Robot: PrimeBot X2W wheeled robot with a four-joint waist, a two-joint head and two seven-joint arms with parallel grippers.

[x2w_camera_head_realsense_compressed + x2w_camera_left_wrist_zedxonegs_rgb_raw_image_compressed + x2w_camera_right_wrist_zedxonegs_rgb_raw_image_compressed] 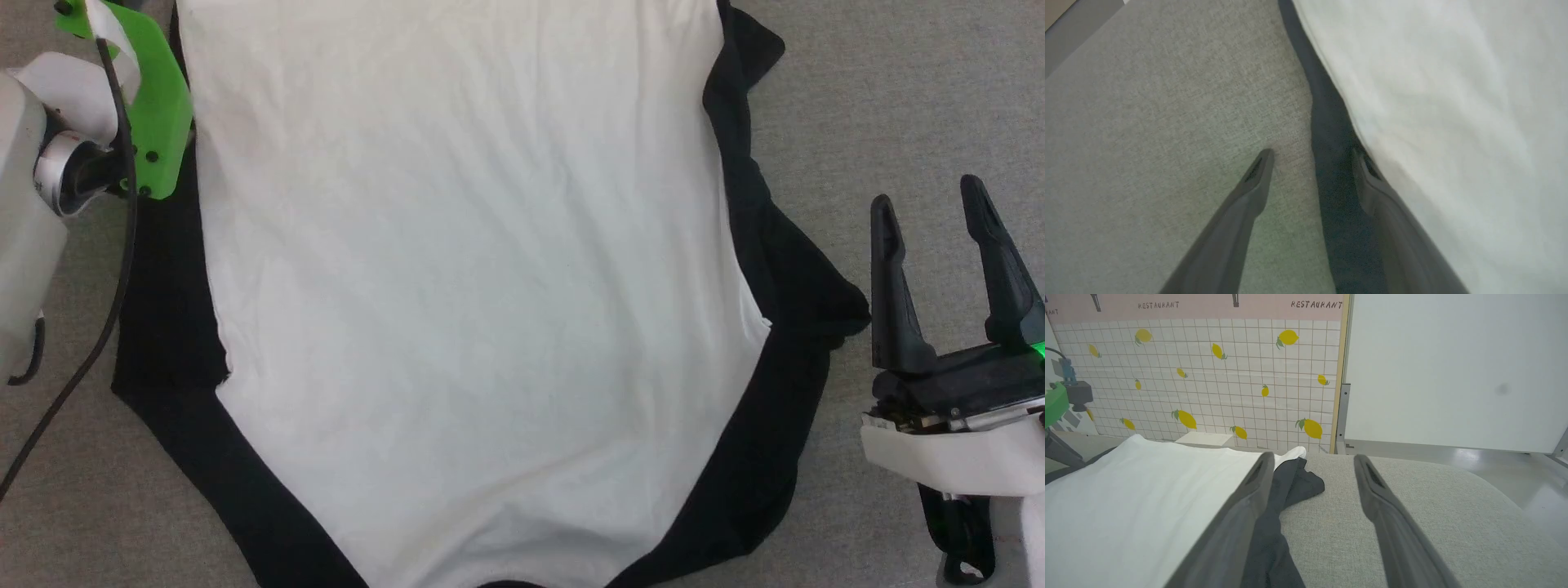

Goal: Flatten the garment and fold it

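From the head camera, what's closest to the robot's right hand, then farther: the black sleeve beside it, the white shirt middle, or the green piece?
From the right hand:
1. Black sleeve, just to its left.
2. White shirt middle, in the centre.
3. Green piece, far upper left.

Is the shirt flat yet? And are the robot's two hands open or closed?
garment: spread out flat on the grey surface, not folded; black sleeves rumpled at the sides.
left gripper: open, empty, at the garment's black edge.
right gripper: open, empty, beside the garment's black sleeve.
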